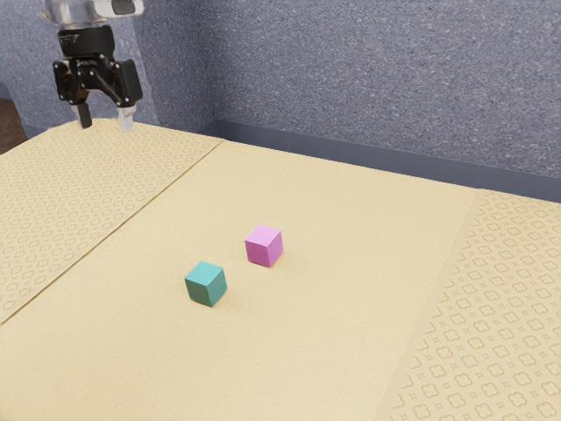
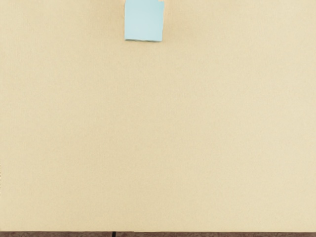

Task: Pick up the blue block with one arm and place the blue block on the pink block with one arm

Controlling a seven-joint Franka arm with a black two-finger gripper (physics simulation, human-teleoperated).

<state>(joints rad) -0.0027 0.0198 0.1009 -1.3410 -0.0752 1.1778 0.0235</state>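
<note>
— Between the jaws, anything?
— Nothing. gripper (image 1: 104,120) hangs empty, fingers spread, above table (image 1: 368,202).
— And blue block (image 1: 206,283) (image 2: 143,19)?
— Resting on table, well apart from jaws, near pink block (image 1: 264,246), not touching.

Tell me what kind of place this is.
Most likely a bare tabletop test setup in a simulated room, not a home or workshop. A wide tan table stands against a plain blue-grey wall. A blue block and a pink block sit on it, and a robot's open gripper hangs above.
</note>
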